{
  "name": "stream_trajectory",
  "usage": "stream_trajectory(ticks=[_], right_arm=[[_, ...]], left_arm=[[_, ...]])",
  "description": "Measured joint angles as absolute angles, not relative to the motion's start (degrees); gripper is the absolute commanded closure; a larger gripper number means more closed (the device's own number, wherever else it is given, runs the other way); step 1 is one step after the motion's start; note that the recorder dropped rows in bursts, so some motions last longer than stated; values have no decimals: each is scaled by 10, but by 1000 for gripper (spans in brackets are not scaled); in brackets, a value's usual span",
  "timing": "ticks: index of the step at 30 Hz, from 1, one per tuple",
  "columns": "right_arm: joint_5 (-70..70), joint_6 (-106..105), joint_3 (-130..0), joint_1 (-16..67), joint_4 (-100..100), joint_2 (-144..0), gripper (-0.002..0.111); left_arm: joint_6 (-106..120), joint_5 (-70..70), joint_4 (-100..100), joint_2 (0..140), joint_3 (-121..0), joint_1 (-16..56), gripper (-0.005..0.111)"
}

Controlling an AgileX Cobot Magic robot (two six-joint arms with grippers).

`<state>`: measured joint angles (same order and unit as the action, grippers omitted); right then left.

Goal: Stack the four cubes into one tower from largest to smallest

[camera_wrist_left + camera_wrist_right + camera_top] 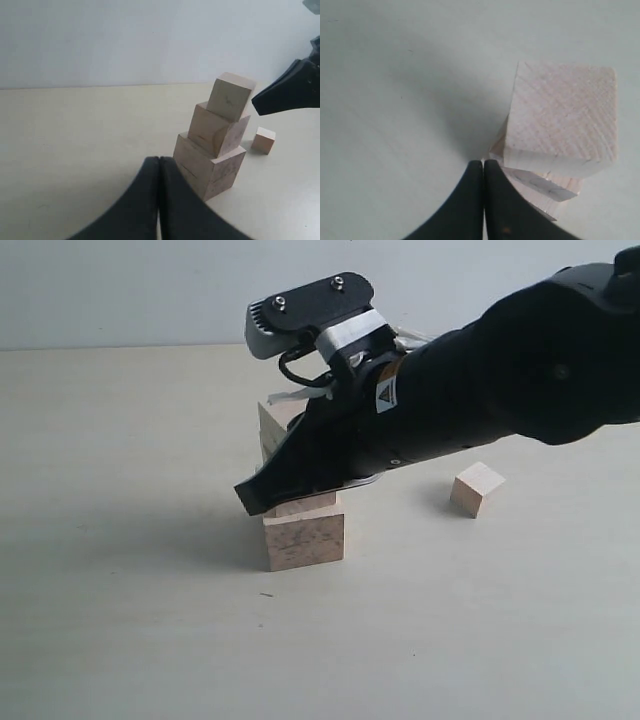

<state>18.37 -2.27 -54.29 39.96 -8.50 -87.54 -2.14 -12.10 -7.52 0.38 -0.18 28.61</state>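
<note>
Three of the four cubes stand as a stepped tower. The largest cube (303, 540) (210, 170) is at the bottom, with a middle cube (305, 505) (217, 131) on it and a third cube (230, 96) (562, 120) on top. The smallest cube (477, 488) (263, 140) lies alone on the table to the right. My right gripper (250, 498) (483, 161) (256, 102) is shut and empty, reaching across in front of the tower with its tip close beside it. The left gripper (158, 160) is shut and empty, low and a short way from the largest cube. It does not show in the exterior view.
The pale table (120, 620) runs back to a plain wall (120, 290). My right arm (500, 380) hides most of the tower's upper part in the exterior view, leaving only a pale edge (275, 430) showing behind it.
</note>
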Motion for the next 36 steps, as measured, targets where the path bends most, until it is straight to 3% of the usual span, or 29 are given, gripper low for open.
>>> stream_trajectory(ticks=[36], right_arm=[[200,-45,-543,387,-61,-888,108]], left_arm=[[-21,-121,-75,4,-2,286,107]])
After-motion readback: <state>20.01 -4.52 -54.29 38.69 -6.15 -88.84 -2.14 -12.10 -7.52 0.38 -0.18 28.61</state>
